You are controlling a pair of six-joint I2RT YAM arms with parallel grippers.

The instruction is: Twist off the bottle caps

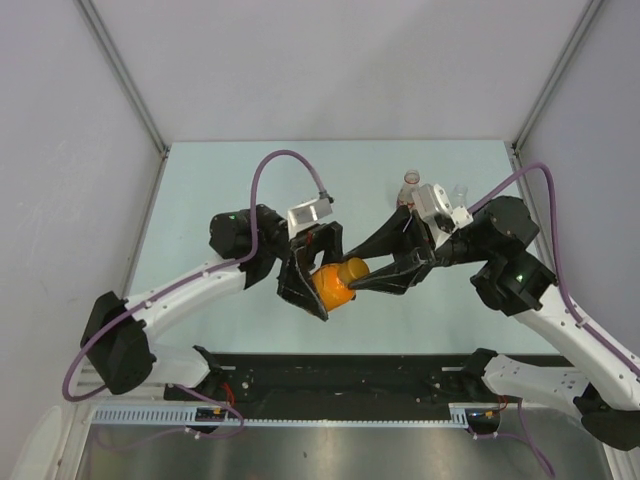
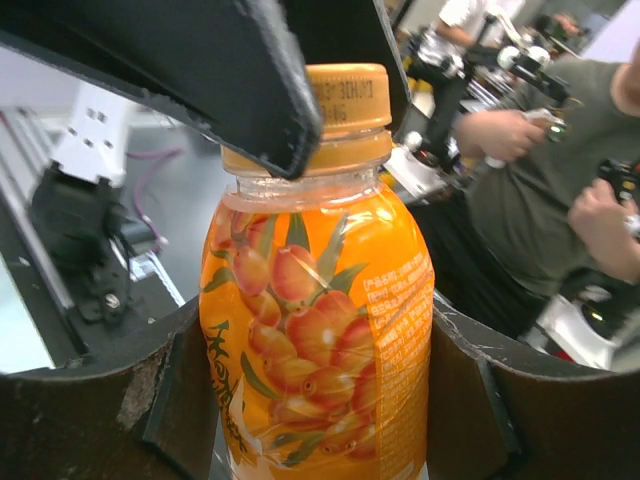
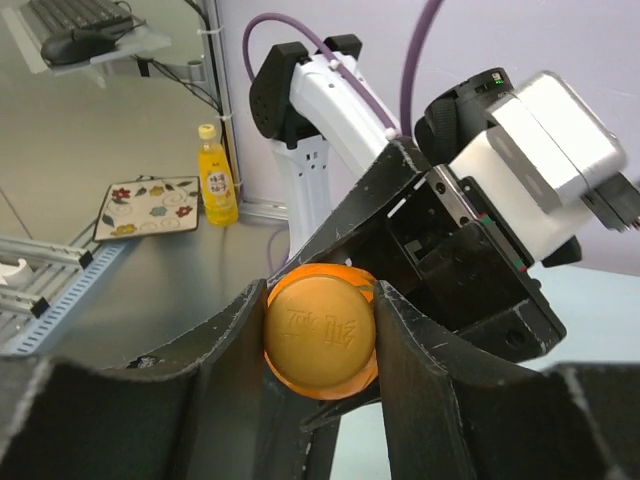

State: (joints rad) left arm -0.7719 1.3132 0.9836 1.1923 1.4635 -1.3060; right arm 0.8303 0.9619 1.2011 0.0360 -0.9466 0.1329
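Note:
The orange-filled bottle (image 1: 333, 284) is held tilted, cap end up, above the table, between the two arms. My left gripper (image 1: 312, 282) is shut on its body (image 2: 318, 330), one finger on each side of the label. My right gripper (image 1: 366, 278) is shut on its orange cap (image 3: 320, 334), which sits on the bottle's neck (image 2: 340, 110). A clear bottle with a red cap (image 1: 411, 180) and reddish label stands at the back of the table. A plain clear bottle (image 1: 458, 190) stands beside it, partly hidden by my right wrist camera.
The pale green table (image 1: 200, 200) is walled by grey panels left, right and back. A black rail (image 1: 340, 375) runs along the near edge by the arm bases. Purple cables (image 1: 285, 158) arch over both arms.

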